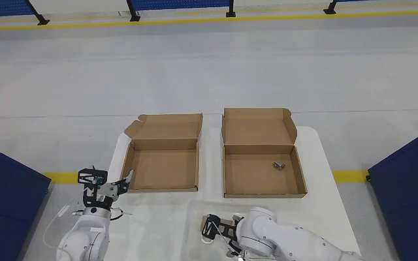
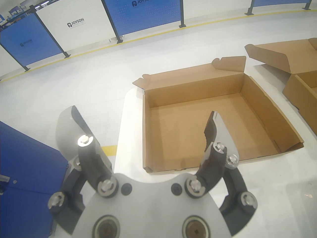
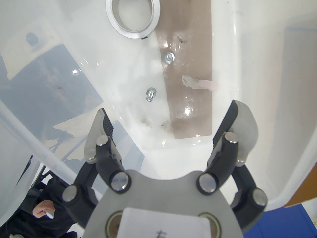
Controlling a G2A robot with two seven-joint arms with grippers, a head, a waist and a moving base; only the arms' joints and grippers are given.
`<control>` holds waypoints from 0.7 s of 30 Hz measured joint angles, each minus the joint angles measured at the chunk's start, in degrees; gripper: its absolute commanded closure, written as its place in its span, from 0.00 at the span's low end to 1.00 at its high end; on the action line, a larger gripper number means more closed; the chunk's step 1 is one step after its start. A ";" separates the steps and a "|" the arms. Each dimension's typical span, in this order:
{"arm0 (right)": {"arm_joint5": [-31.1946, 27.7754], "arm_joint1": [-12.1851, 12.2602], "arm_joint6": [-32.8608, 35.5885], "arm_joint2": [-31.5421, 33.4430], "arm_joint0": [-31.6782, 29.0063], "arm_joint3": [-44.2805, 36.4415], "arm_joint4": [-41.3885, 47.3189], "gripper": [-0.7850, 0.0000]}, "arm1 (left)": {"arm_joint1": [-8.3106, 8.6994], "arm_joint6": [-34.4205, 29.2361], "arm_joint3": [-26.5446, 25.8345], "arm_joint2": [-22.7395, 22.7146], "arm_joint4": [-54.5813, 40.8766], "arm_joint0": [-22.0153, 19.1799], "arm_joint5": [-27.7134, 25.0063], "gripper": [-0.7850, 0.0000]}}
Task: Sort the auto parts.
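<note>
Picking from the bin [image 3: 247, 50]: right hand [image 3: 168, 111] hangs spread apart, just short of the nearer bolt [image 3: 150, 94]. Centre on it, descend vertically, close gently; avoid the second bolt [image 3: 169, 58] and ring [image 3: 133, 7] beyond. Left hand [image 2: 143, 115], also apart, stands by the empty box [image 2: 267, 115].

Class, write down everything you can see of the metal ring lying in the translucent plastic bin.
The metal ring is silvery grey with a dull, machined look: a short, thick-walled collar, hollow through its middle. It lies flat on the floor of the translucent bin, opening upward, a small dark mark at its rim. Only the bin touches it; the nearest bolt lies apart, and the open right claw is clear of it.
</note>
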 measured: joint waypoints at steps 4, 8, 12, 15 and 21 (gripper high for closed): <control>-0.20 -0.49 0.50 -0.73 -0.20 0.05 -1.69 0.00 | 0.00 0.00 0.00 0.00 0.00 0.00 0.00 0.00; -0.07 -1.32 1.30 -1.40 0.00 1.08 -1.49 0.00 | 0.00 0.00 0.00 0.00 0.00 0.00 0.00 0.00; -0.03 -1.38 1.32 -1.42 0.04 1.16 -1.39 0.00 | 0.00 0.00 0.00 0.00 0.00 0.00 0.00 0.00; -0.04 -1.37 1.31 -1.42 0.03 1.15 -1.40 0.00 | 0.00 0.00 0.00 0.00 0.00 0.00 0.00 0.00; -0.49 -1.48 -1.15 -1.43 -1.09 2.19 -2.53 0.00 | 0.00 0.00 0.00 0.00 0.00 0.00 0.00 0.00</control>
